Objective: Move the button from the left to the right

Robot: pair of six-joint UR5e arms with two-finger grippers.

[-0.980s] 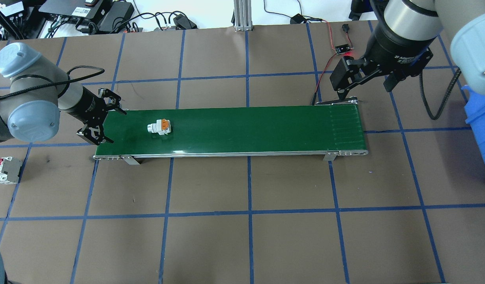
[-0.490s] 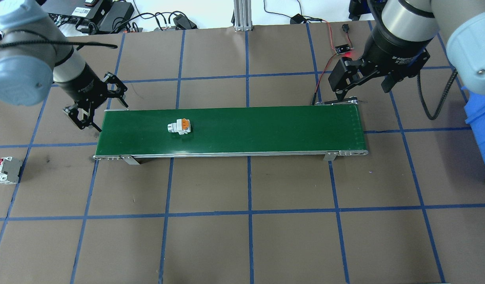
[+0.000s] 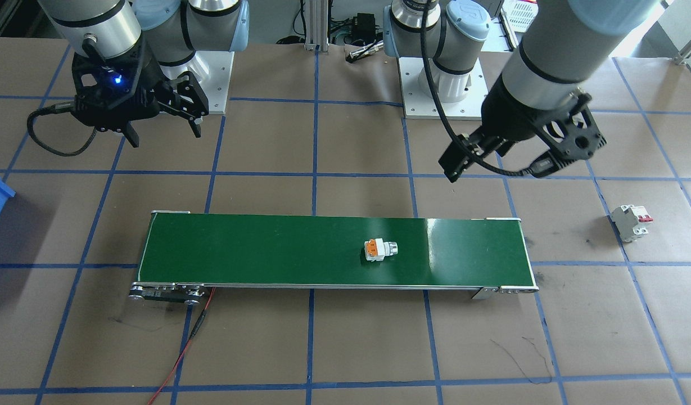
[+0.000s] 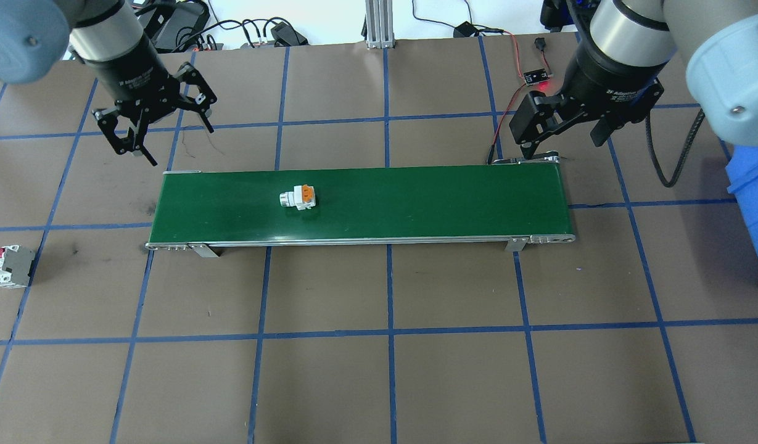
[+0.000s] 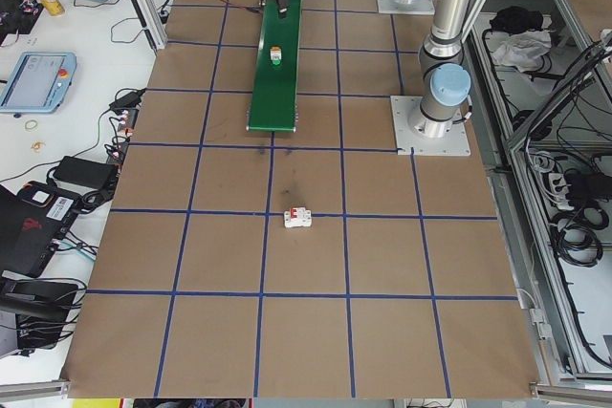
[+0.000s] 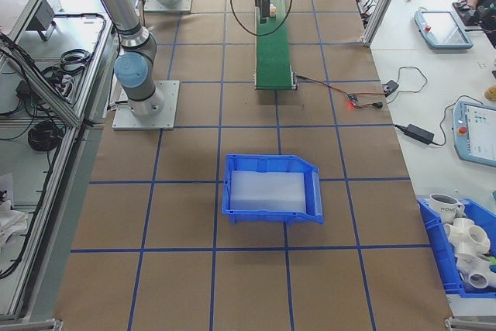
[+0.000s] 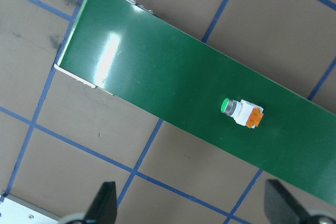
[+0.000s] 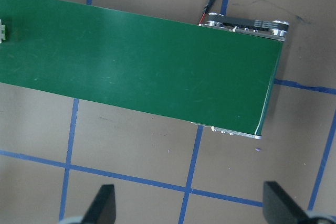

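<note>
On the brown desk with its blue tape grid, I see the button lying on its side on the green conveyor belt, in the belt's left part. I judge the belt is carrying it across, so next my right claw, fingers apart above the belt's right end and well apart from the button, must wait to pick it up. My left claw hangs empty with fingers apart beyond the left end.

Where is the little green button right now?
In the overhead view the button lies on its side on the green belt, in the belt's left half. Neither hand touches it, and the left hand is the nearer one.
</note>
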